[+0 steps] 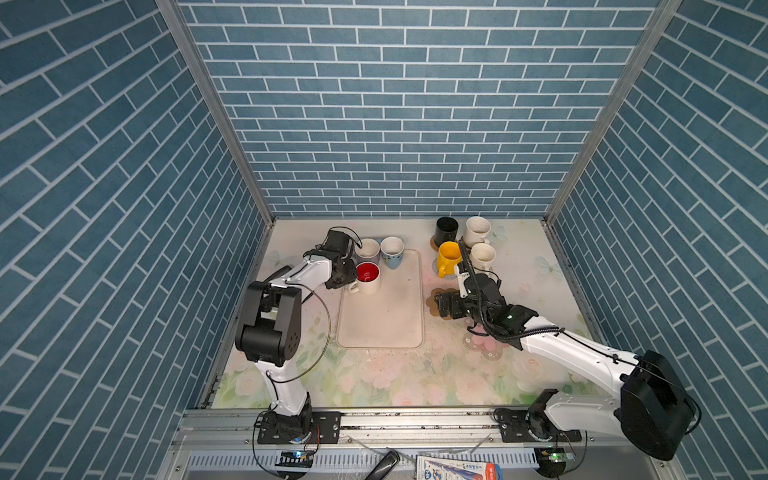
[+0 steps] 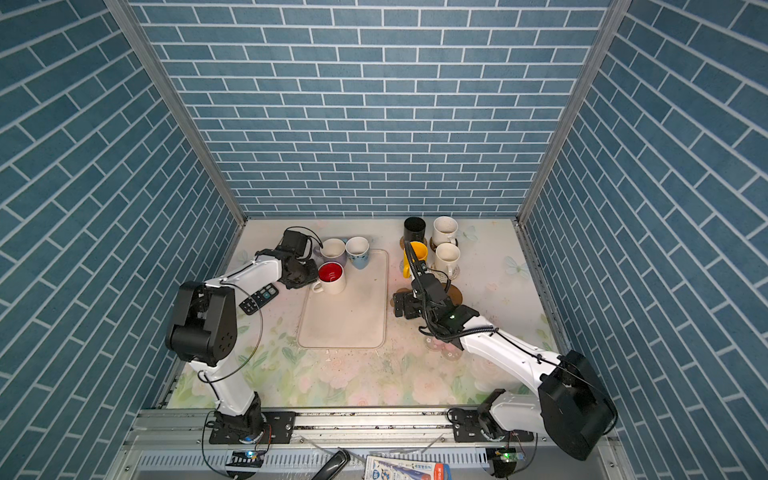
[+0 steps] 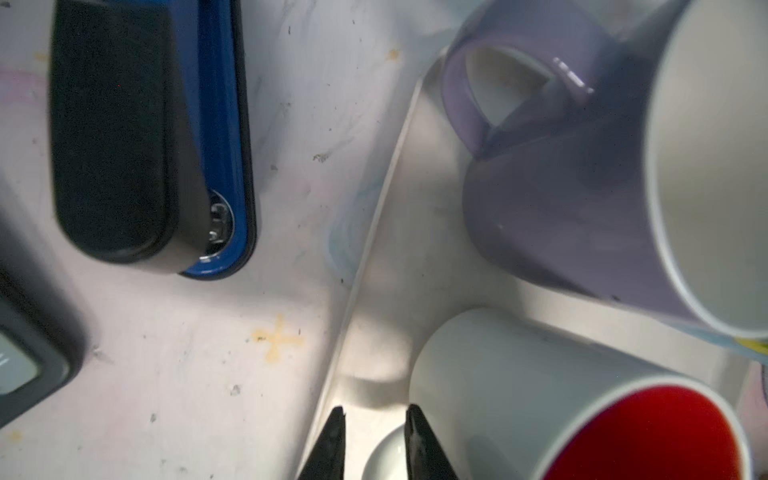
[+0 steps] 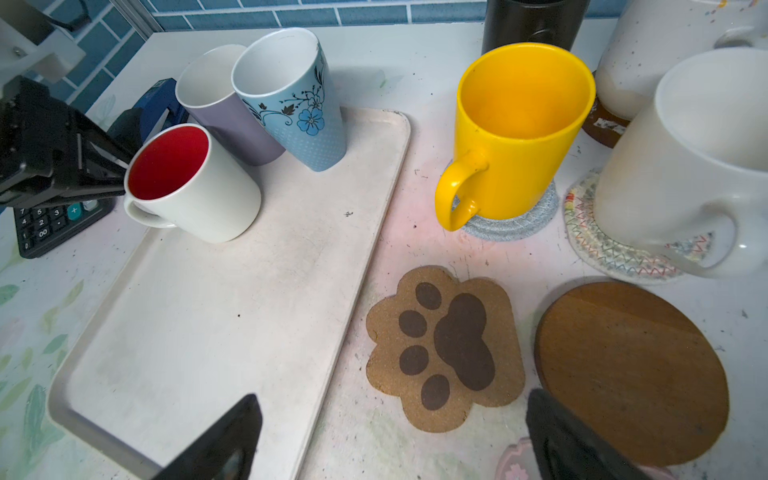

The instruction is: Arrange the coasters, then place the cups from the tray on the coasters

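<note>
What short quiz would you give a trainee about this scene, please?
1. True or false: the yellow mug stands on the paw-shaped coaster.
2. How many cups stand on the tray?
3. The right gripper is: A open; B shut on a cup; C shut on a coaster.
Key: 1 false, it stands on the pale blue knit coaster; 2 three: red-inside mug, lavender mug, light blue mug; 3 A.
</note>
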